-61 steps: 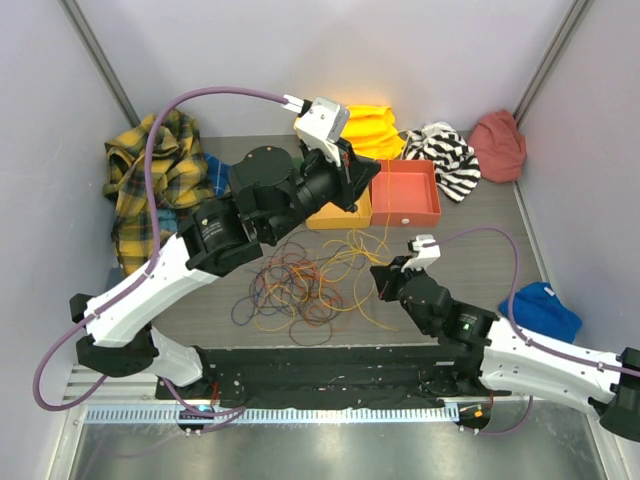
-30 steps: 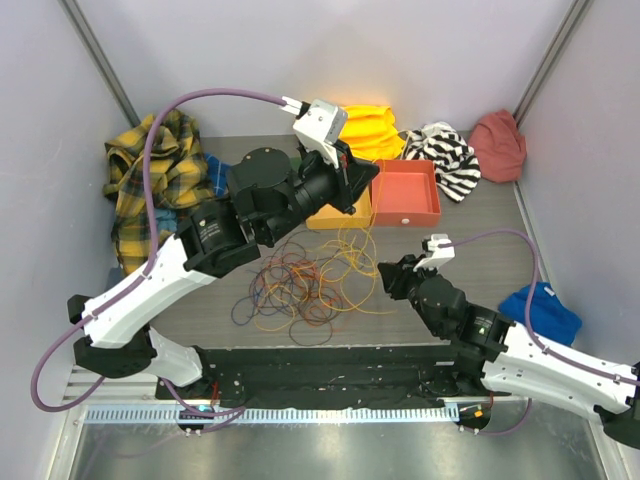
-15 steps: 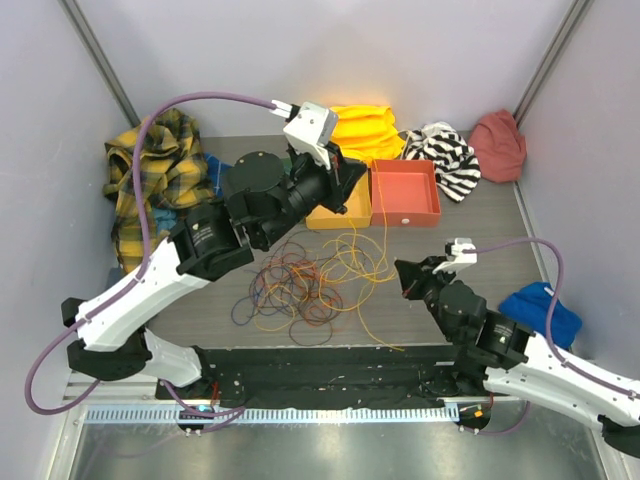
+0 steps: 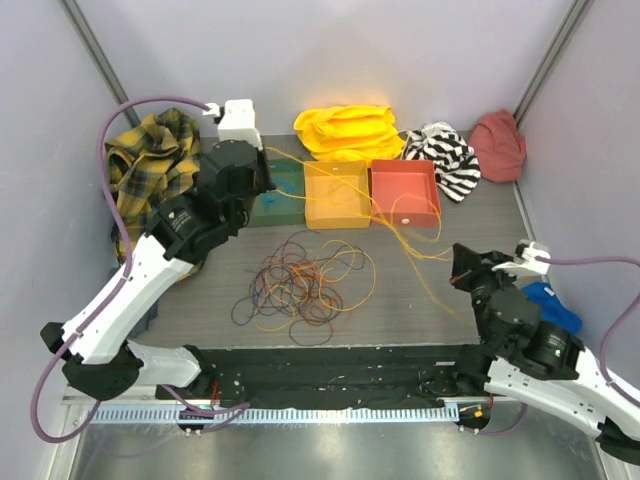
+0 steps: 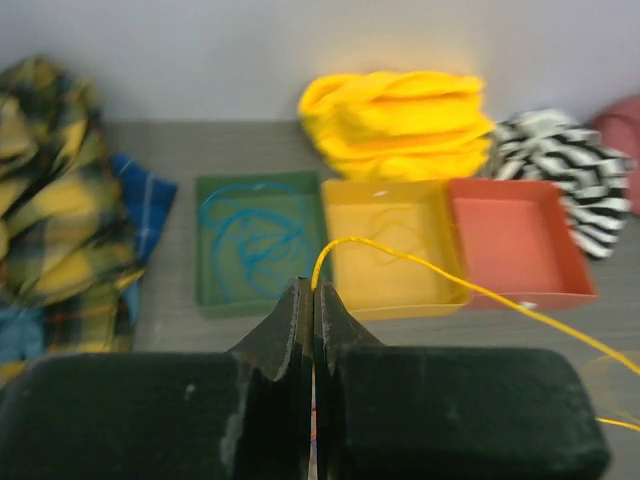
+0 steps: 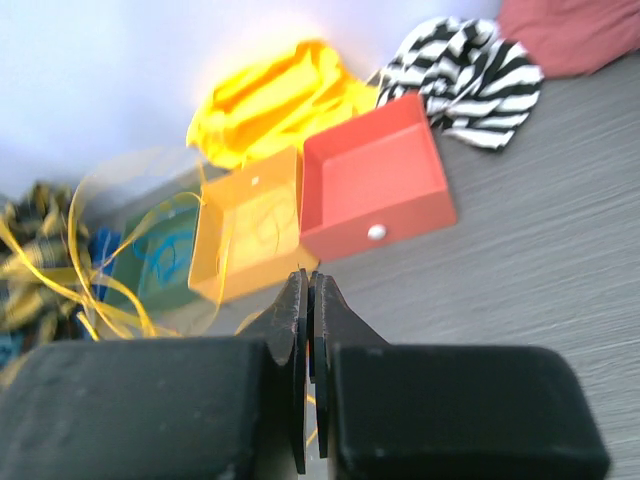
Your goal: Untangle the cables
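The cables (image 4: pixel 303 281) lie as a tangle of thin orange, red, blue and dark loops on the table's middle. One yellow cable (image 4: pixel 398 222) is drawn out of it and runs over the trays between both grippers. My left gripper (image 4: pixel 262 158) hangs raised above the green tray (image 4: pixel 262 212), shut on that cable partway along; in the left wrist view the yellow cable (image 5: pixel 480 292) leaves the shut gripper (image 5: pixel 314 285) to the right. My right gripper (image 4: pixel 458 263) is shut (image 6: pixel 311 275) on the cable's other part, with blurred yellow loops (image 6: pixel 90 290) to its left.
A yellow tray (image 4: pixel 335 222) and a red tray (image 4: pixel 436 195) stand beside the green one, which holds a teal cable loop (image 5: pixel 255 225). Clothes lie around: plaid shirt (image 4: pixel 140 165), yellow cloth (image 4: pixel 345 130), striped cloth (image 4: pixel 445 150), red cloth (image 4: pixel 498 143), blue cloth (image 4: pixel 555 300).
My left arm has swung left with the yellow cable. My right gripper has shut and drawn back to the right, stretching the cable out of the tangle.
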You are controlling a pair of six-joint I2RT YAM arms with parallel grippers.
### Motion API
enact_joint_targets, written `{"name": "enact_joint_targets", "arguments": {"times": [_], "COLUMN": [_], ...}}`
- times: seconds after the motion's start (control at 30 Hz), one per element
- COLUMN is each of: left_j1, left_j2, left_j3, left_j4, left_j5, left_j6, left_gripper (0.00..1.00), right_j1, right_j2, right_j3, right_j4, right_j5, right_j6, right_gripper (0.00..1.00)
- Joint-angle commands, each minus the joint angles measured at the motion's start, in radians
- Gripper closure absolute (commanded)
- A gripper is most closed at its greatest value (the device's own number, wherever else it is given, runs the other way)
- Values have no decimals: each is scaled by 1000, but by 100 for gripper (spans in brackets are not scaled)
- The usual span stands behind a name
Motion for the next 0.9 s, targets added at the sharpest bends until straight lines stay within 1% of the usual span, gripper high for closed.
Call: {"name": "enact_joint_targets", "arguments": {"times": [0.0,0.1,0.17,0.37,0.5,0.57,0.67,0.77,0.87], "left_j1": [172,263,292,298,307,346,419,481,489], "left_j2": [-36,-45,-65,-106,-99,-97,-105,-102,-108], "left_j3": [-116,-166,-194,-190,-142,-113,-116,-128,-143], "left_j4": [-108,-133,-132,-122,-144,-164,-159,-164,-156], "left_j5": [13,62,107,123,63,34,75,140,177], "left_j6": [-147,-197,-219,-227,-178,-167,-182,-216,-239], "left_gripper": [100,100,100,100,100,100,100,100,100], "right_j1": [0,0,1,0,0,0,1,1,1], "right_j2": [-36,-45,-51,-61,-94,-137,-165,-171,-165], "right_j3": [98,137,149,134,164,209,270,308,321], "right_j4": [-45,-53,-62,-67,-74,-71,-73,-88,-110], "right_j5": [157,171,166,145,204,240,250,252,240], "right_j6": [-33,-60,-63,-41,-72,-119,-178,-193,-192], "right_gripper": [99,99,99,99,99,99,99,99,99]}}
